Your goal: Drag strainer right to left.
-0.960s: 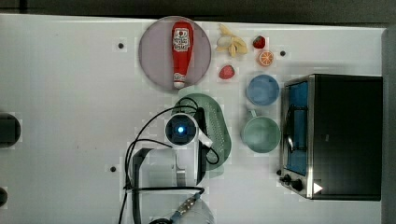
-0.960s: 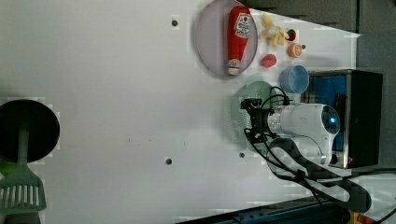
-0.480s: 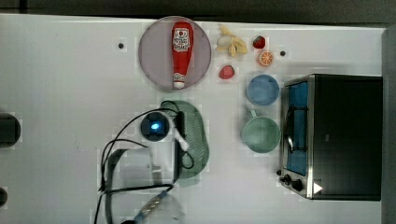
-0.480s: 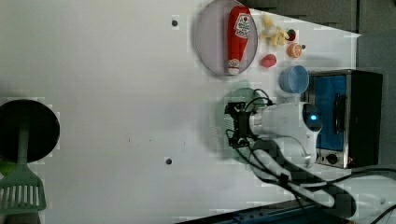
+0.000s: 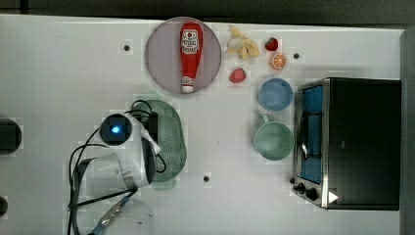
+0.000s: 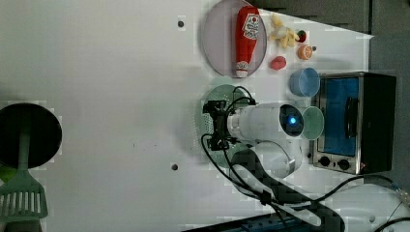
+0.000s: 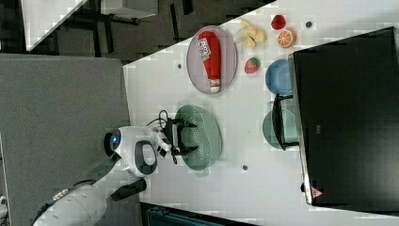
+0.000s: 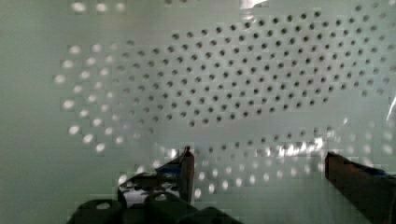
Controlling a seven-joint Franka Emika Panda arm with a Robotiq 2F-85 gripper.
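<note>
Light, stiff strainer (image 5: 171, 142), slick on the desk (image 5: 58, 73).
Your claw (image 7: 181, 136) sits spread inside it; push on the wall, gently.

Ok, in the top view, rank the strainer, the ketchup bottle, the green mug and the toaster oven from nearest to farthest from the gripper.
1. strainer: right under the gripper.
2. ketchup bottle: on the plate, toward the top view's top.
3. green mug: off to the top view's right.
4. toaster oven: beyond the mug, by the top view's right edge.
</note>
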